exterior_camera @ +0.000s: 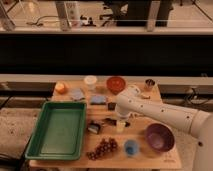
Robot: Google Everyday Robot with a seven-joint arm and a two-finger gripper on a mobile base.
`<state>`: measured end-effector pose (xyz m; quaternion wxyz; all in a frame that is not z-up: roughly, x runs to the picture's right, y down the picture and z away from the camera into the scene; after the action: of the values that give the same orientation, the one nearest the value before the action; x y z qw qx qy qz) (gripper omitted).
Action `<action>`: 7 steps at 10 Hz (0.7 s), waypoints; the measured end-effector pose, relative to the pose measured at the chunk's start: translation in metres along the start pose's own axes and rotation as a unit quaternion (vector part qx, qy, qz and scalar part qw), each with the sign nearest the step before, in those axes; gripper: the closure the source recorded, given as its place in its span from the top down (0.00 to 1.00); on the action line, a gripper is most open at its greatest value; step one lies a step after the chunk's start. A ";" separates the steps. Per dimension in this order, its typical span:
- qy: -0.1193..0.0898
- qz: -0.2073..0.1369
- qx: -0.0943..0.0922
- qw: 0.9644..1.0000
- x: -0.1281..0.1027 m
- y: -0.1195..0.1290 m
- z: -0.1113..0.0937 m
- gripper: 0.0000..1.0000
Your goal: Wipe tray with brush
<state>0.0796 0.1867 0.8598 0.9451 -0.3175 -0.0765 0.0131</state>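
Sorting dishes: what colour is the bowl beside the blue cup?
Purple bowl, camera view; the gripper hovers near the brush.

Surface (150, 159): light wood, carrying everything.
Tray (57, 132): green, rectangular, on the surface's left front part.
Brush (99, 125): dark, lying on the surface just right of the tray.
Gripper (120, 122): on a white arm reaching in from the right, low over the surface's middle, at the brush's right end; whether it is touching the brush cannot be told.
Purple bowl (160, 137): front right.
Grapes (102, 148): front, near a blue cup (131, 147).
Red bowl (116, 83): at the back.
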 end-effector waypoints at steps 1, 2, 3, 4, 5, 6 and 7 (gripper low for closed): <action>-0.008 0.001 -0.003 1.000 0.000 -0.001 0.001 0.65; -0.013 0.003 -0.005 1.000 0.001 -0.001 0.001 0.61; -0.019 0.005 -0.006 1.000 0.002 -0.001 0.001 0.59; -0.022 0.007 -0.007 1.000 0.004 -0.002 0.001 0.59; -0.025 0.009 -0.007 1.000 0.006 -0.001 0.001 0.59; -0.027 0.010 -0.007 1.000 0.007 -0.001 0.001 0.59; -0.030 0.010 -0.007 0.999 0.008 -0.001 0.000 0.56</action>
<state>0.0870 0.1868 0.8619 0.9398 -0.3246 -0.1019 0.0312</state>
